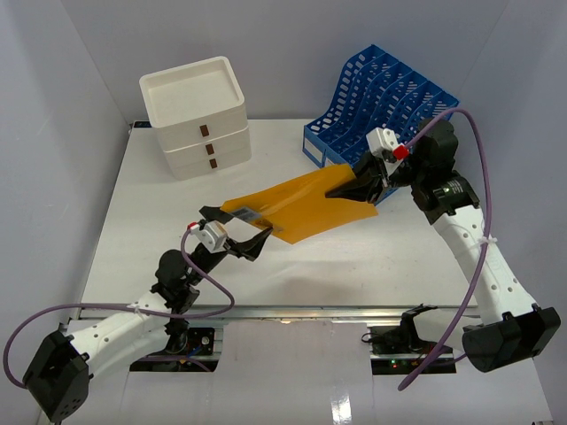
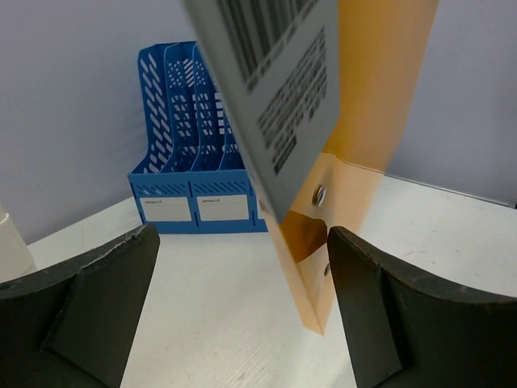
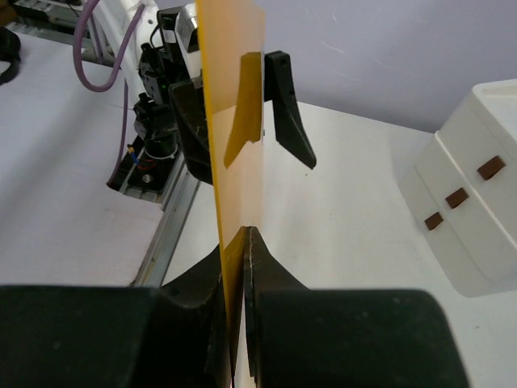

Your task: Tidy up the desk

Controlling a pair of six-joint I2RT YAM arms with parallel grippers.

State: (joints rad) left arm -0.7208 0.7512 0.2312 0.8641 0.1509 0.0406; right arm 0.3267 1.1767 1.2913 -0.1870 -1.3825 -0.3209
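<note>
An orange folder (image 1: 306, 202) with a grey printed label (image 2: 279, 81) hangs above the white desk (image 1: 159, 239), stretched between my two grippers. My right gripper (image 1: 359, 188) is shut on the folder's far right end; in the right wrist view the jaws (image 3: 242, 242) pinch the thin orange sheet (image 3: 234, 105) edge-on. My left gripper (image 1: 235, 230) is open around the folder's near left end. In the left wrist view (image 2: 242, 307) the folder's corner (image 2: 347, 202) hangs between the fingers, close to the right finger (image 2: 404, 315); I cannot tell whether they touch.
A blue slotted file rack (image 1: 381, 102) stands at the back right, just behind my right gripper; it also shows in the left wrist view (image 2: 190, 153). A white three-drawer box (image 1: 199, 119) stands at the back left. The metal rail (image 1: 292, 312) runs along the front edge.
</note>
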